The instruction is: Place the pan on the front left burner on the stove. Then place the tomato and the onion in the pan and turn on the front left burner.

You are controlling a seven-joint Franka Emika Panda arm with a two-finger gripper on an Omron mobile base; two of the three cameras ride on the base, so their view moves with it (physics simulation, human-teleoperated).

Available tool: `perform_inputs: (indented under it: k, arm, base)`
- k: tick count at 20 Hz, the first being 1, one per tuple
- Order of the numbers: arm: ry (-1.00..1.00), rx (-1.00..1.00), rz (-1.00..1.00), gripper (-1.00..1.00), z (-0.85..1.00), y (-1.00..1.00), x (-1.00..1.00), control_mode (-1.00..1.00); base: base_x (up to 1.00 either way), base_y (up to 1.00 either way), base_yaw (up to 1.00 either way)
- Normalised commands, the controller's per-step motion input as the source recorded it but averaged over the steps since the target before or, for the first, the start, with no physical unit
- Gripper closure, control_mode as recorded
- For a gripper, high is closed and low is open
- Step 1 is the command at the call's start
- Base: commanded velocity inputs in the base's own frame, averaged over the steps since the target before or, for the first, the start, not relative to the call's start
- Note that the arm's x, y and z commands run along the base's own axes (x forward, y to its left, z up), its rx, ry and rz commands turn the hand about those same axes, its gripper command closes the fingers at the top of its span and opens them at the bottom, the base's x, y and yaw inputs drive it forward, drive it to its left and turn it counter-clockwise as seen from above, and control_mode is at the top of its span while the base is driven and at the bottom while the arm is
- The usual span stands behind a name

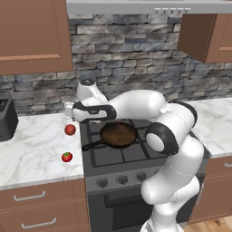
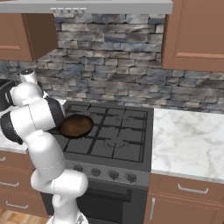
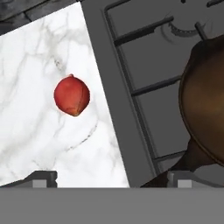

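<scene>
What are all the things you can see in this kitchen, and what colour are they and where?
pan: one, dark with brown inside, on the front left burner
onion: one, dull orange-red, on the counter left of the stove
tomato: one, bright red, on the counter nearer the front
knobs: a row, dark grey, on the stove's front
cabinets: brown, above
gripper: one, open, over the counter's edge by the onion

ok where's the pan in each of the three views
Left base view: the pan sits at picture centre on the stove's front left grate, handle pointing lower left.
Right base view: left of centre, partly behind the arm.
Hand view: at the right edge, cut off.
Shared landmark: the black grates around it.
</scene>
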Motion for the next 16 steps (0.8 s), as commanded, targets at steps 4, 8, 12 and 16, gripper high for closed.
perform_inputs:
  k: [4,8,12,16]
  arm:
    - [0.0,-0.14,0.1,-1.0,-0.09,0.3,0.07,-1.0]
    - [0.0,-0.14,0.08,-1.0,-0.08,0.26,0.2,-1.0]
    - [0.0,-0.12,0.1,-1.0,-0.1,0.14,0.24,-1.0]
    - [0.0,-0.1,0.1,-1.0,-0.13,0.13,0.23,-1.0]
  base:
    - [0.0,0.0,0.0]
    - [0.0,0.0,0.0]
    - [0.0,0.0,0.0]
    - [0.0,0.0,0.0]
